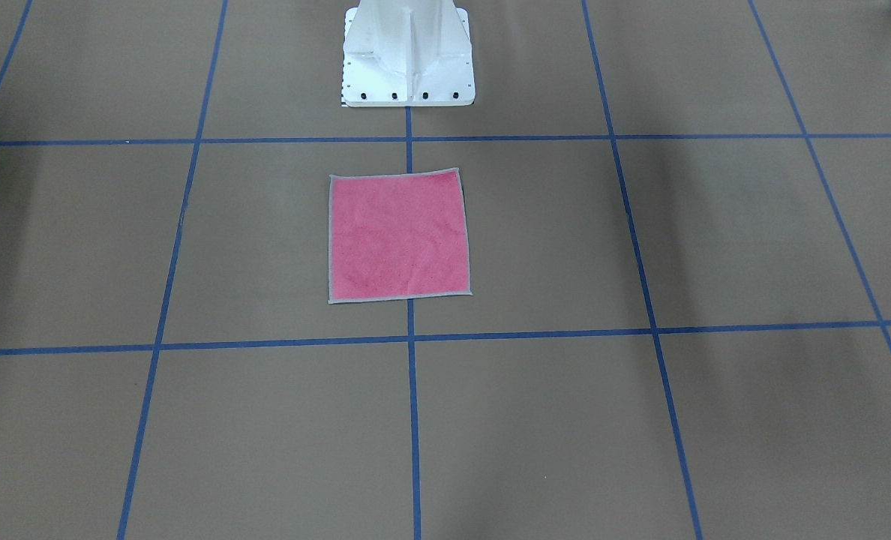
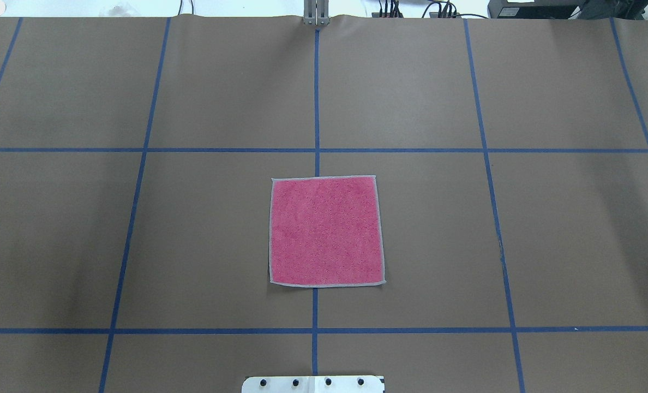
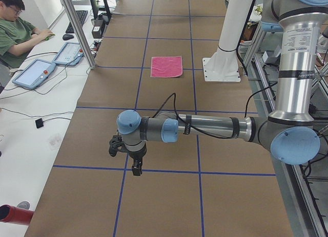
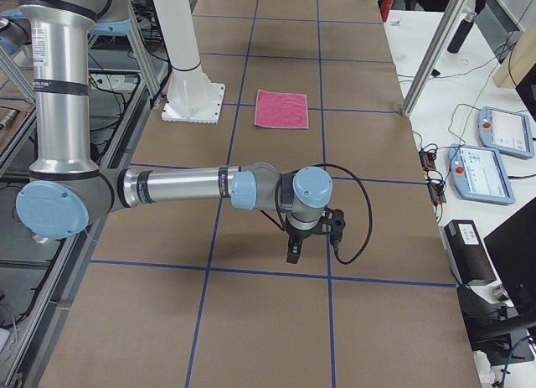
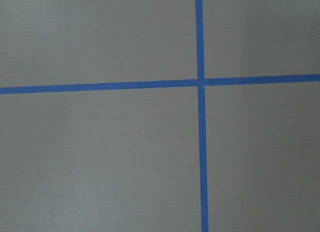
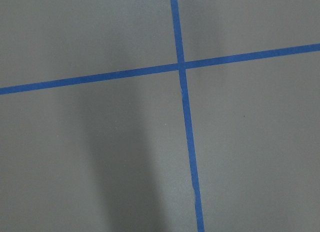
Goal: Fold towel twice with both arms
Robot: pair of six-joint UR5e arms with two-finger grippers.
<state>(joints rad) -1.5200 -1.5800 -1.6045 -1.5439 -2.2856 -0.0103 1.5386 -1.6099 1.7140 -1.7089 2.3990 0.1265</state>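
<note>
One towel (image 2: 326, 231) lay flat and unfolded, pink face up, midway along the desk and nearer the robot's edge than the operators'. It sat across the centre line of blue tape (image 2: 317, 98), near the white pedestal (image 1: 408, 60). The left gripper (image 3: 136, 169) hung over the desk's left end and the right gripper (image 4: 292, 254) over its right end, both well apart from the cloth. From where I stood I could not tell how far either was open.
</note>
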